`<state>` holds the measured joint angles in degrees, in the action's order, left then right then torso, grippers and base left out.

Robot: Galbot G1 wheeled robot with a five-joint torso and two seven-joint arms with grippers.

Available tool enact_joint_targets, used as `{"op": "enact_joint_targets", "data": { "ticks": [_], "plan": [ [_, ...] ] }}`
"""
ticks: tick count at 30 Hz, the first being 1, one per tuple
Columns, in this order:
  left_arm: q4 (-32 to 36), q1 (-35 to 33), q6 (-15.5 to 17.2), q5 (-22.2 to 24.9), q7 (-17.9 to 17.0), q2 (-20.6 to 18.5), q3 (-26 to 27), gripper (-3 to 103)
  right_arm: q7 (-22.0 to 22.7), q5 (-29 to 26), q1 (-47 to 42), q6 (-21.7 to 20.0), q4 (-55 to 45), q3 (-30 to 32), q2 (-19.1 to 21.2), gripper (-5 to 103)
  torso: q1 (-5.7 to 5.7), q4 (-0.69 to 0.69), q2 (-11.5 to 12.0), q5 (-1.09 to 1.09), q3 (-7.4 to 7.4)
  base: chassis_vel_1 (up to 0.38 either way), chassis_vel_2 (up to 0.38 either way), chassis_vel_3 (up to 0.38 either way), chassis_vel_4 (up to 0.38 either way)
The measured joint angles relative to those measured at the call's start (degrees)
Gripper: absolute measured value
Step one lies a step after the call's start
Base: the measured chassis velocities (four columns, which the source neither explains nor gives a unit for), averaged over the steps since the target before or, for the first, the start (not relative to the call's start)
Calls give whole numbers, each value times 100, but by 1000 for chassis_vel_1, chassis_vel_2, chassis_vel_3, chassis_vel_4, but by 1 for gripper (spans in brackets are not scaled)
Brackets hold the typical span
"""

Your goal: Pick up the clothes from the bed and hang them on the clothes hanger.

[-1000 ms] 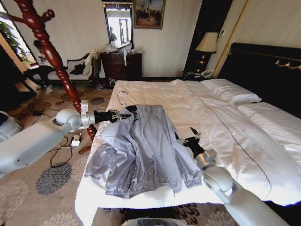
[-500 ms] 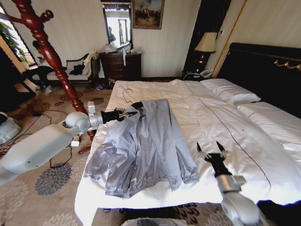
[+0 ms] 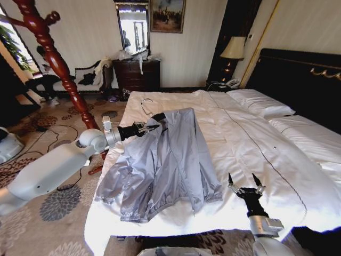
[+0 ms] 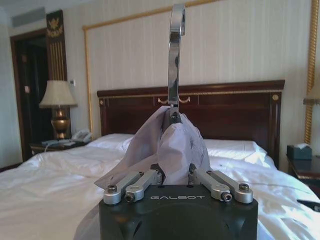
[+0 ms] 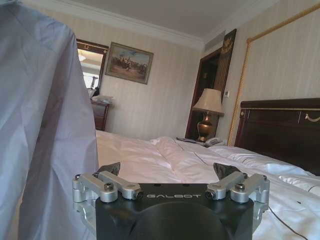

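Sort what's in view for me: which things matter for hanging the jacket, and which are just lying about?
Job:
jacket, on the hanger
bed
left pincer, shut on the jacket's collar
right pincer, open, over the duvet

Just there:
lamp
telephone
dresser
mirror
painting

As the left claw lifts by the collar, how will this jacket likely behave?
Probably floppy: the silver-grey jacket lies creased and rumpled on the bed. Its thin, shiny fabric suggests it is light and may slip. The left claw is shut on the collar at the black hanger, so the body would likely drape below.
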<state>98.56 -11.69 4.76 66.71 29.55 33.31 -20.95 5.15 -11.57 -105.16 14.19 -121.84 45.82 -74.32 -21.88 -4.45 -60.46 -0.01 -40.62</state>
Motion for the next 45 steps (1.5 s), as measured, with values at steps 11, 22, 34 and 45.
{"op": "enact_joint_targets", "data": {
  "ticks": [11,22,34,45],
  "plan": [
    [469,-109,-13,143,-413,-101,436,16,6,-11,16,-6,1,-15,22,100,0,-2,0,0,0,0,0,0,0],
    [790,210,68,393,-992,-478,575,16,11,-19,22,-18,1,-24,30,100,0,-1,1,0,0,0,0,0,0],
    [1386,271,425,1247,-1676,-1217,1148,16,16,-24,26,-26,-2,-30,34,100,0,-2,1,0,0,0,0,0,0],
    [1474,381,656,2013,-2161,-1582,1675,16,18,-25,26,-29,-3,-30,36,100,0,-1,0,0,0,0,0,0,0]
  ]
}}
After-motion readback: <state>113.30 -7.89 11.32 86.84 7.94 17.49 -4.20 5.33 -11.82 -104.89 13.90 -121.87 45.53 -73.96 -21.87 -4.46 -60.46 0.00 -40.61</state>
